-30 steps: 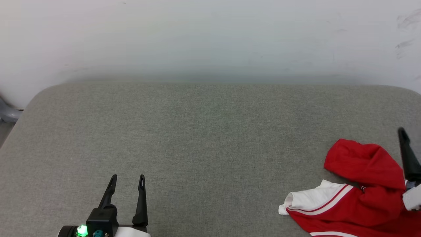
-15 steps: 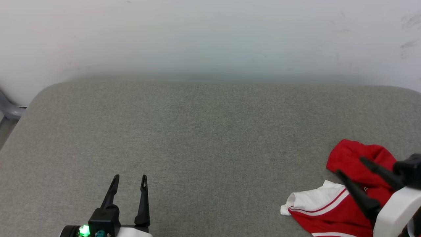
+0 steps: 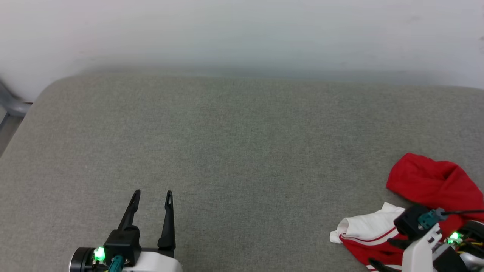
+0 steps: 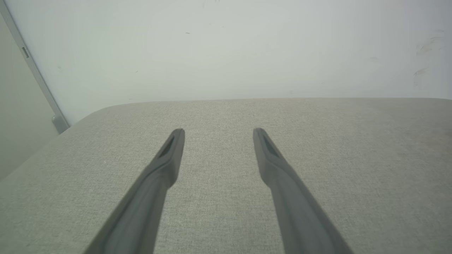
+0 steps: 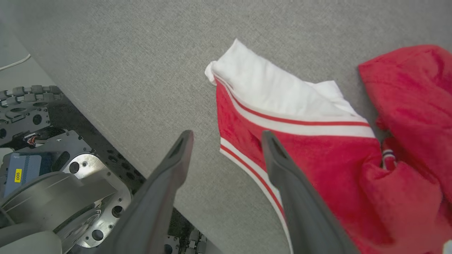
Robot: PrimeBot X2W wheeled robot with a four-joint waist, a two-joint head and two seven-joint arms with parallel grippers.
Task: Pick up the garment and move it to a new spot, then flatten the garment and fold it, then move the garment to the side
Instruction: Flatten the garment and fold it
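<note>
The garment [image 3: 431, 183] lies crumpled at the near right of the grey table: a red bunch with a white sleeve [image 3: 365, 226] spread to its left. In the right wrist view the garment [image 5: 317, 151] shows its white sleeve and red-and-white striped trim. My right gripper [image 5: 226, 134] hangs open over its striped edge by the table's near edge, one finger over red cloth, the other over grey surface; I cannot tell whether it touches. The right wrist [image 3: 419, 226] covers part of the cloth. My left gripper [image 3: 153, 193] [image 4: 219, 131] stands open at the near left, nothing between its fingers.
The grey padded table [image 3: 242, 143] stretches to a white wall [image 3: 242, 34] behind it. A grey metal frame [image 3: 11, 107] stands past the left corner. My own base [image 5: 53, 176] shows below the table's near edge in the right wrist view.
My right arm has swung in from the right edge and turned over the garment, fingers now pointing down and to the left. The camera has shifted a little. The left gripper stays put.
</note>
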